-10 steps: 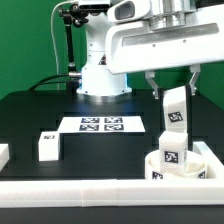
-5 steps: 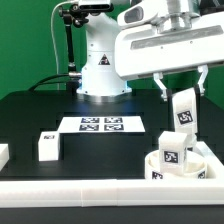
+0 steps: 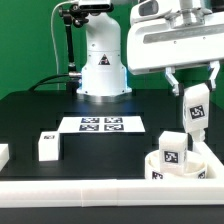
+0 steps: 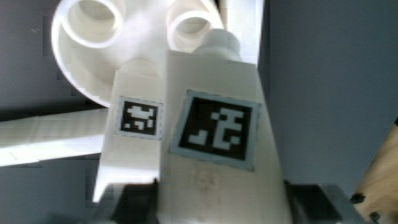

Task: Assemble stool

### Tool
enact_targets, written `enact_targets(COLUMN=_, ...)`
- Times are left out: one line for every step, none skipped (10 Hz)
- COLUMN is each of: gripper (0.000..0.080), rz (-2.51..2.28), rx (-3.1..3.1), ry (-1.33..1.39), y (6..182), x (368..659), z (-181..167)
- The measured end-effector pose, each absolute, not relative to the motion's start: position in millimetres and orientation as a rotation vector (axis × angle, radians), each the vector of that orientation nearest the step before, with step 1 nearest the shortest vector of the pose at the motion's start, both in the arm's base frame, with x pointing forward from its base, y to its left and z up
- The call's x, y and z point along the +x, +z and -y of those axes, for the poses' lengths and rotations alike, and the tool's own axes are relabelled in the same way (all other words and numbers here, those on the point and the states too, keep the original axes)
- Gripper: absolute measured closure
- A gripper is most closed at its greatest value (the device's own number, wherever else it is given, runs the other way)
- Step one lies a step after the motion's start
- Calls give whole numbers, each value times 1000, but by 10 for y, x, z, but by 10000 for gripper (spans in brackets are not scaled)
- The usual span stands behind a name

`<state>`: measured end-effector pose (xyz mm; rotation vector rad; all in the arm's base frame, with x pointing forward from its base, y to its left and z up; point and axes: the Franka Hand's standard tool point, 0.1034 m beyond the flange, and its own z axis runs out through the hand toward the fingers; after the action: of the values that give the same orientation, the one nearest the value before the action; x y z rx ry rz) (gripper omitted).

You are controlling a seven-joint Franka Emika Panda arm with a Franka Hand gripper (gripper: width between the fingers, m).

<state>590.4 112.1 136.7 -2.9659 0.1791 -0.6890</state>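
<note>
My gripper (image 3: 193, 92) is shut on a white stool leg (image 3: 195, 107) and holds it upright in the air at the exterior view's right, above and to the right of the round seat (image 3: 182, 166). The seat lies by the front rail with another tagged leg (image 3: 171, 152) standing in it. A third leg (image 3: 47, 146) lies on the black table at the left. In the wrist view the held leg (image 4: 199, 120) fills the middle, tags facing the camera, with the seat (image 4: 125, 45) and its holes beyond it.
The marker board (image 3: 101, 124) lies flat at the table's middle. White border rails (image 3: 90, 194) run along the front edge, with a rail end (image 3: 3, 154) at the left. The robot's base (image 3: 100, 60) stands at the back.
My gripper has carried the held leg to the exterior view's right, away from the leg standing in the seat.
</note>
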Motion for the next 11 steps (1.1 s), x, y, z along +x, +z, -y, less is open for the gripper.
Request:
enact_targets(gripper=473, rz=-179, rx=-2966, ry=-688, y=1363, x=5902, z=-1121)
enact_targets(gripper=473, rz=-155, rx=-2971, ry=-691, y=1344, x=5897, z=-1135)
enact_targets(gripper=473, rz=-60, rx=-2987, ry=-710, y=1284, x=5875, z=-1208)
enact_targets(gripper=473, rz=42, rx=-3012, ry=-722, y=1234, x=5857, z=-1260)
enact_targets(gripper=473, rz=108, rx=-3031, ry=-733, y=1211, x=5859, z=-1238)
enact_targets(gripper=473, rz=150, rx=-3042, ry=-742, y=1190, x=5869, z=-1271)
enact_targets(gripper=473, rz=211, rx=-3055, ry=-752, y=1196, x=5922, z=-1260)
enact_targets(gripper=473, rz=206, rx=-3056, ry=-753, y=1195, x=5927, z=-1250)
enact_targets(gripper=473, rz=207, rx=-3057, ry=-752, y=1190, x=5924, z=-1251)
enact_targets(gripper=473, rz=207, rx=-3057, ry=-752, y=1190, x=5924, z=-1251)
enact_targets(gripper=473, rz=207, rx=-3057, ry=-752, y=1189, x=5924, z=-1250)
